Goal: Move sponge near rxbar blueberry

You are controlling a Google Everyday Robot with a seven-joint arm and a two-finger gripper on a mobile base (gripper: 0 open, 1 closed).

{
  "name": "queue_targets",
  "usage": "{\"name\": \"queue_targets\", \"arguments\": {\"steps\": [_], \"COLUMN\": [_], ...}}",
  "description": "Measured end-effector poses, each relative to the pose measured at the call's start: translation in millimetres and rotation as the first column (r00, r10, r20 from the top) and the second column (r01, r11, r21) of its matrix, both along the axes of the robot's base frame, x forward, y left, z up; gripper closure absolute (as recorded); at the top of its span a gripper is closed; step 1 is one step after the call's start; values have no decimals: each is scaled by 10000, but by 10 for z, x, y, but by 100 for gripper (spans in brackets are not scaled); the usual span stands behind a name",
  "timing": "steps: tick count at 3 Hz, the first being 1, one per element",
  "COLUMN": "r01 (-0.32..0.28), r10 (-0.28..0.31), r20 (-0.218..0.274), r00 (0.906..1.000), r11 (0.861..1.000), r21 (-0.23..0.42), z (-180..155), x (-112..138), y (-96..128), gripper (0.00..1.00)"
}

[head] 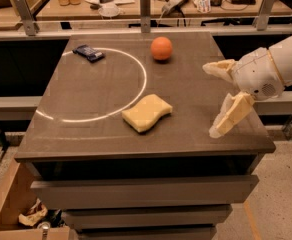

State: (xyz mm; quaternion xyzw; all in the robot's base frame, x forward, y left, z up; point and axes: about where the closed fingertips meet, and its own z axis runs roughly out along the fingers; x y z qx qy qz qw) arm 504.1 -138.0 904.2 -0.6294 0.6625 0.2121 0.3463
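The pale yellow sponge (147, 113) lies flat on the dark table (91, 129), near the front centre, just right of a white circle line. The rxbar blueberry (88, 53), a small dark blue bar, lies at the far left of the table, on the circle's edge. My gripper (212, 100) hangs over the table's right side, to the right of the sponge and apart from it. Its two pale fingers (231, 115) are spread wide, and it holds nothing.
An orange ball (161, 48) sits at the back centre of the table. A white circle line (141, 79) is marked on the tabletop. Behind stands a cluttered workbench (136, 4) with rail posts. A cardboard box (16, 219) sits on the floor at lower left.
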Motion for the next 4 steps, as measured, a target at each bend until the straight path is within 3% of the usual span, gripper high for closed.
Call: {"name": "queue_targets", "arguments": {"steps": [1, 2, 3, 4], "r01": [-144, -722, -1597, -2153], "r10": [146, 736, 1668, 2258], "r20": [-104, -155, -383, -462], "r00": [9998, 9972, 9852, 9731], "r11": [9997, 9942, 9764, 9621], "r21": [173, 798, 1452, 1676], "z": [-13, -87, -226, -394], "x": [-17, 30, 124, 291], "y": [63, 346, 733, 1010], "gripper": [0, 0, 0, 0]}}
